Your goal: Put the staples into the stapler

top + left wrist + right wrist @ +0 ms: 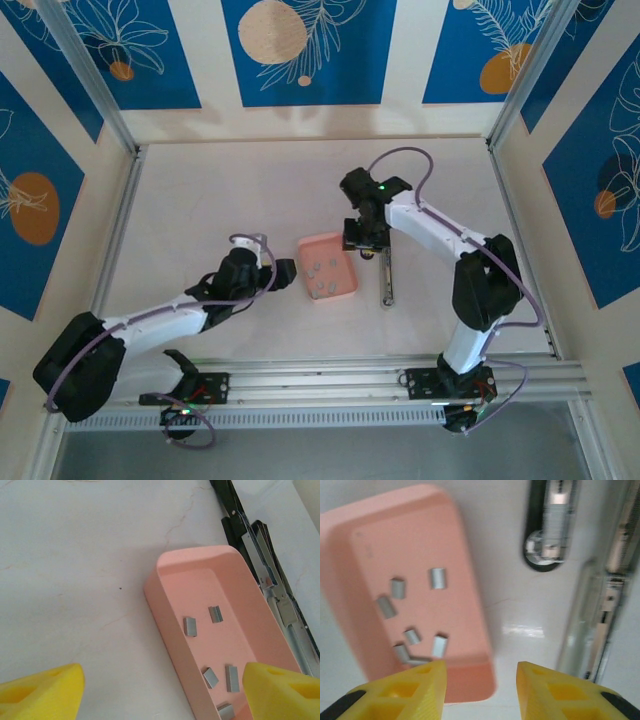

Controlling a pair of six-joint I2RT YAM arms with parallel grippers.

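A shallow pink rectangular tray (pixel 338 248) with rounded corners is seen lying flat near the middle of the desk (pixel 220 190), its long sides running roughly away from the near edge. The desk is finished in a pale, faintly veined surface. It is enclosed by cream walls on which blue panels (pixel 300 50) with white leaf outlines and orange discs are printed. Slanted aluminium posts (pixel 88 75) are set at the far corners, and a grooved aluminium rail (pixel 330 378) is laid along the near edge.

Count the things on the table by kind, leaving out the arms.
staples: 6 clear, perhaps a 7th half hidden
pink tray: 1
staplers: 2
Total: 9, or 10 with the doubtful strip
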